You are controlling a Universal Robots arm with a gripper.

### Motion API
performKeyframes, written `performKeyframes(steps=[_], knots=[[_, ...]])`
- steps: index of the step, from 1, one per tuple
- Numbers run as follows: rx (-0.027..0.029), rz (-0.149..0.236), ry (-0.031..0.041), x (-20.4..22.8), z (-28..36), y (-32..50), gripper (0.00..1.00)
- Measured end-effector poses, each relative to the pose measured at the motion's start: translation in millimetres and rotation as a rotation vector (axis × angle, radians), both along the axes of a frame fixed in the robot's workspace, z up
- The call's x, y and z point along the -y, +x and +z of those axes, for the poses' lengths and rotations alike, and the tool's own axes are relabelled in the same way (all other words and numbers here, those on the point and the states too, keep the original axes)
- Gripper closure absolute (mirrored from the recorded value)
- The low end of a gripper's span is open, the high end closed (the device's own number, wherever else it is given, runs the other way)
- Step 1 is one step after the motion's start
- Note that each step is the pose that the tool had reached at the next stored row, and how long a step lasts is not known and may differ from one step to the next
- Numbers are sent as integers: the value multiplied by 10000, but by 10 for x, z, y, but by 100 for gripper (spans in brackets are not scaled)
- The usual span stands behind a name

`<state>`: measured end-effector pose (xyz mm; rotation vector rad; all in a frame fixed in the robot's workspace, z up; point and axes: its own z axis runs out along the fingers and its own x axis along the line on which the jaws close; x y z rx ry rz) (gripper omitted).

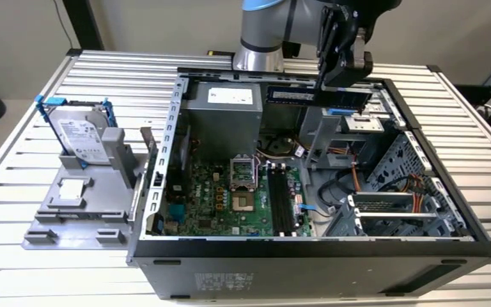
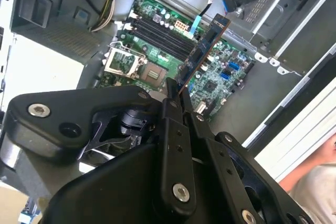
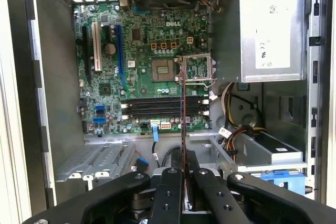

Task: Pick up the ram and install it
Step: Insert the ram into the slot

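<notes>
Slatted metal counter (image 1: 32,281) carries an open PC case (image 1: 314,259). Claw (image 1: 341,83) clamped on the ram (image 1: 296,96), held level above the case, apart from the green motherboard (image 1: 228,198) slots.

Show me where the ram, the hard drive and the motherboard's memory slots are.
ram (image 1: 293,94): exterior view, on the stick's flat face.
hard drive (image 1: 81,135): exterior view, on its silver label.
memory slots (image 3: 152,107): first wrist view, on the middle of the black slots.
</notes>
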<state>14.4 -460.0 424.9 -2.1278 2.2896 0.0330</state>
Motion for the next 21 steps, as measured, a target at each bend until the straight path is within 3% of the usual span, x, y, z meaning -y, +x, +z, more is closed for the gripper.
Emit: performKeyframes(steps=[13, 21], knots=[[0, -67, 0, 0, 0, 0, 100], [0, -1405, 0, 0, 0, 0, 100]])
